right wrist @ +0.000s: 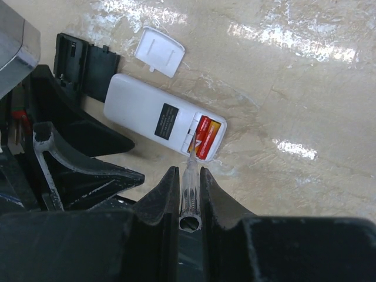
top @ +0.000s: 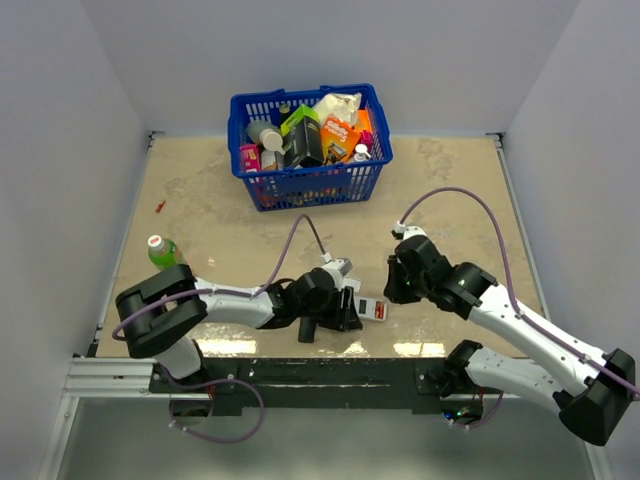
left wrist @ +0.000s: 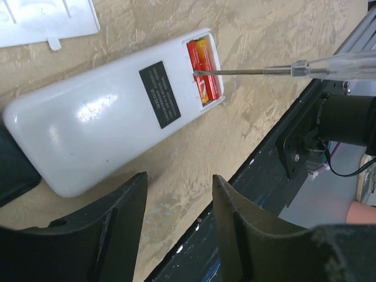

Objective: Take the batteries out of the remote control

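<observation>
A white remote control (left wrist: 106,123) is lying face down on a tan table (left wrist: 264,35), with its battery bay open at one end. The batteries (left wrist: 202,70), red and yellow cells, are sitting side by side inside that bay. The right gripper (right wrist: 188,173) is clamping the clear handle of a screwdriver (left wrist: 282,70) between narrow jaws, and the metal tip is touching the batteries. The left gripper (left wrist: 179,179) is hovering just beside the remote's long edge, jaws wide and holding nothing. A white cover plate (right wrist: 160,51) is lying loose near the remote, and a black plate (right wrist: 79,64) is lying by its closed end. A blue basket (top: 310,185) full of packages is standing at the table's far side, well apart from both arms
</observation>
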Action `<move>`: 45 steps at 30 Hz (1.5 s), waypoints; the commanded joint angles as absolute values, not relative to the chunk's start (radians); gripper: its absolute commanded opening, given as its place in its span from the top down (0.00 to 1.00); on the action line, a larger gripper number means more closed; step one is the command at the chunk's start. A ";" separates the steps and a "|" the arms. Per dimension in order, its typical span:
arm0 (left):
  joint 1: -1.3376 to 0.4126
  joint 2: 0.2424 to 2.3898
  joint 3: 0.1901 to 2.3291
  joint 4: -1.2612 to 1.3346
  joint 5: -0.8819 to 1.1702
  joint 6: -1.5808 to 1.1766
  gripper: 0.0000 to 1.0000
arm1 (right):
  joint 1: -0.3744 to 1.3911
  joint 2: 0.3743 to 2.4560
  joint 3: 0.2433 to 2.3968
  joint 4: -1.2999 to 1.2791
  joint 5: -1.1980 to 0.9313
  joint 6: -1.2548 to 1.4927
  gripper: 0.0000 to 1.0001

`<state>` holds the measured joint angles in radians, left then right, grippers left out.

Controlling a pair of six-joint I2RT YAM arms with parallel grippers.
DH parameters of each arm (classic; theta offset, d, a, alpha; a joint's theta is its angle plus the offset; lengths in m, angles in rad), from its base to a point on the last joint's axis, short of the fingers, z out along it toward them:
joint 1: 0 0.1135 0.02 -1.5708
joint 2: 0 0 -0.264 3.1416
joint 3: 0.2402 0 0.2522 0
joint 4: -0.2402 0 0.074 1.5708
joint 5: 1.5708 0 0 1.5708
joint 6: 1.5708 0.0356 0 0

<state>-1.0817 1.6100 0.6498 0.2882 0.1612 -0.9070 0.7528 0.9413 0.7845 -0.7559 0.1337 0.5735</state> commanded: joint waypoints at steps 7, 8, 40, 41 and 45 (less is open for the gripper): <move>-1.068 1.393 0.756 0.013 -0.049 -0.899 0.46 | 0.756 0.907 0.919 -0.804 0.167 0.629 1.00; -1.046 1.384 0.761 0.002 -0.049 -0.894 0.46 | 0.755 0.922 0.928 -0.796 0.172 0.629 1.00; -0.884 1.220 0.617 -0.060 0.015 -0.854 0.44 | 0.756 1.094 0.838 -0.534 -0.143 0.540 1.00; -0.882 1.220 0.614 -0.058 0.015 -0.857 0.43 | 0.756 1.079 0.833 -0.531 -0.175 0.546 1.00; -0.884 1.220 0.609 -0.041 0.026 -0.862 0.43 | 0.756 1.028 0.847 -0.563 -0.096 0.580 1.00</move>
